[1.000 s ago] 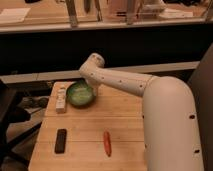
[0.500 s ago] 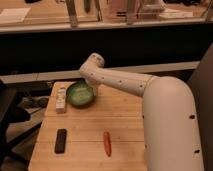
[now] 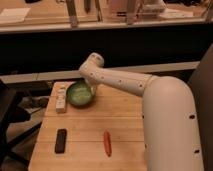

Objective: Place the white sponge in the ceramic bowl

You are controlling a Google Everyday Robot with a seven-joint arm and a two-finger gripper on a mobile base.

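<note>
Gripper (image 3: 90, 86) hung at bowl (image 3: 78, 95) 2 o'clock rim; hold could not be told. Sponge (image 3: 61, 99) lay on worktop (image 3: 125, 127), bowl's 9 o'clock. Step judged: reach. Next: cross bowl, descend on sponge.

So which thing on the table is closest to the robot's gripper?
The green bowl: the gripper hangs over its rim. The white sponge lies beside the bowl; the carrot and black bar lie farther off.

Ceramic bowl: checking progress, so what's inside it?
The ceramic bowl shows only its pale green inside on the left; the gripper hangs over its right side, covering whatever lies beneath it.
</note>
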